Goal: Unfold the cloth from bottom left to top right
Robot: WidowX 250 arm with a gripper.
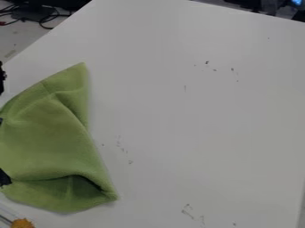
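One orange tuft (22,223) is showing near one cloth (44,138); one marked white table (202,116) is supporting it, cables (46,20) trailing beyond. Whether my pincer (4,178) is gripping, I cannot tell.

Cloth (44,138) on the left of the table (196,116), cables (42,25) beyond its edge, upper left

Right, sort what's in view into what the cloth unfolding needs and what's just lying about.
For the job:
- green cloth
- black piece at the cloth's left, possibly the robot's

Just there:
- white table
- black cables
- orange object, lower left corner
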